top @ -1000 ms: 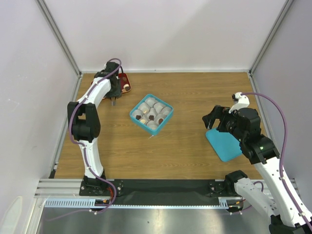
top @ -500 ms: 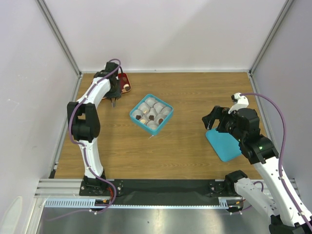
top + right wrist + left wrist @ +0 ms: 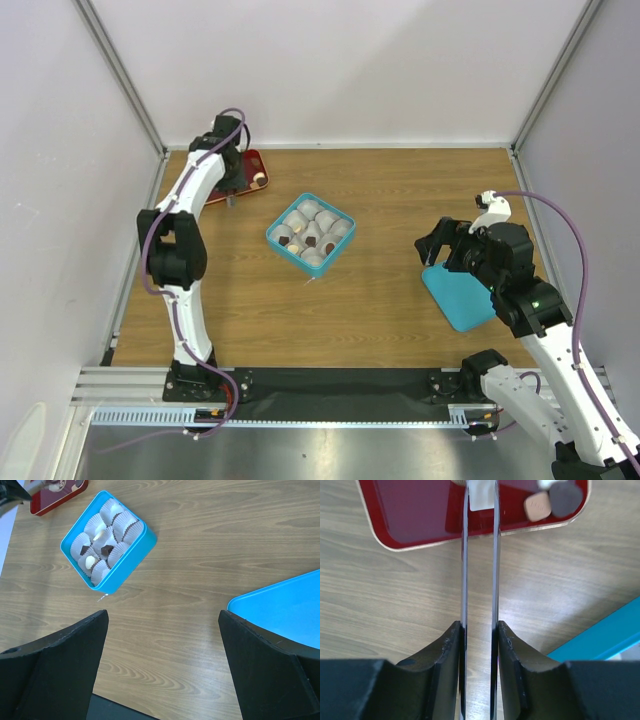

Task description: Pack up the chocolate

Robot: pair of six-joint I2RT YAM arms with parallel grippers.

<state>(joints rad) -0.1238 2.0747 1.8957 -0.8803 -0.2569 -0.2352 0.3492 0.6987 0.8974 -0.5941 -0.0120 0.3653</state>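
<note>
Packing is judged partly done; chocolate is seen in several cups of the teal box; several pieces lie on the red tray. Left hand is held narrowly parted over that tray; whether anything is pinched cannot be told; right hand is spread wide near the lid.

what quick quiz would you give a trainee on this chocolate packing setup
1. True or false: the right gripper is shut.
2. The left gripper has its tips over: A the red tray, B the teal lid, C bare wood.
3. Fill in: the white paper cups sit in the teal ___.
Key: 1 false; 2 A; 3 box.
</note>
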